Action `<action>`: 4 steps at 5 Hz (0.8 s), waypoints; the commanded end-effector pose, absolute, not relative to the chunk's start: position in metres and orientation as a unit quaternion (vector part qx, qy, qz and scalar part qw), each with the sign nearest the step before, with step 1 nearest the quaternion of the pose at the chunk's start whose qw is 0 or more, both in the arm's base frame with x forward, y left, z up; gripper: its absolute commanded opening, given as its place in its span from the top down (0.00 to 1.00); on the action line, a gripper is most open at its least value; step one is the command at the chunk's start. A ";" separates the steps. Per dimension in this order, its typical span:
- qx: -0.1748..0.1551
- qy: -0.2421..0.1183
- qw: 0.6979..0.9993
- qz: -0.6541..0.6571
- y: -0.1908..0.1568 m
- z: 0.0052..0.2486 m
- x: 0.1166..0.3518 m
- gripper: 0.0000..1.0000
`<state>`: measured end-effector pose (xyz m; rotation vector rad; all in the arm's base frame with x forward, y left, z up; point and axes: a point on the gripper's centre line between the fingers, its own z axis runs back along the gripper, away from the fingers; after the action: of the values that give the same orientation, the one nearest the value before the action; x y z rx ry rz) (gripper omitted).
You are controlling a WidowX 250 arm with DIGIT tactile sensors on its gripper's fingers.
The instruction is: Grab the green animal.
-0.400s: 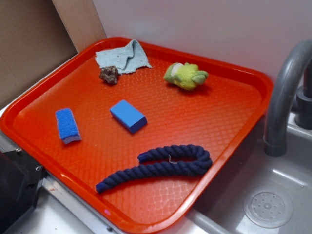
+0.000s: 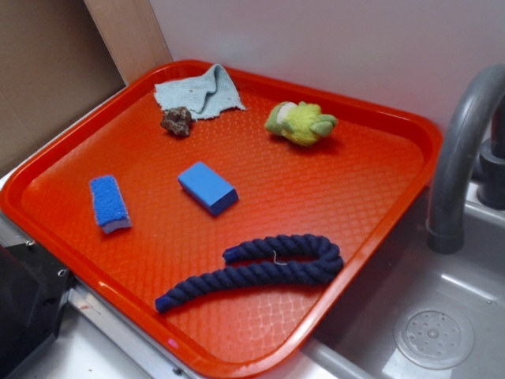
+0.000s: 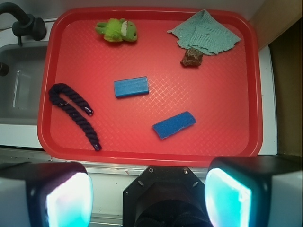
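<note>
The green animal (image 2: pixel 300 122) is a fuzzy yellow-green plush with darker green feet and a whitish patch. It lies at the far side of the red tray (image 2: pixel 394 209). In the wrist view it sits at the tray's top left (image 3: pixel 117 30). My gripper (image 3: pixel 149 194) is open and empty, high above the near edge of the tray (image 3: pixel 142 153), far from the plush. Its two pads stand wide apart at the bottom of the wrist view. The gripper itself is out of the exterior view.
On the tray lie a pale blue-green cloth (image 2: pixel 199 91), a brown lumpy object (image 2: pixel 177 121), a blue block (image 2: pixel 207 187), a blue sponge (image 2: pixel 109 204) and a dark blue rope (image 2: pixel 260 267). A grey sink (image 2: pixel 430 316) with a faucet (image 2: pixel 461 150) is at the right.
</note>
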<state>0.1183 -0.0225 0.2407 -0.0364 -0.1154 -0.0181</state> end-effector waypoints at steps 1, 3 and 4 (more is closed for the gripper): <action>0.003 -0.116 0.965 -0.237 -0.026 0.229 0.184 0.00; 0.061 -0.158 0.909 -0.380 -0.043 0.192 0.241 0.00; 0.072 -0.156 0.893 -0.415 -0.059 0.151 0.278 0.00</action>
<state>0.2785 -0.0473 0.1361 0.1374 -0.2710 -0.8334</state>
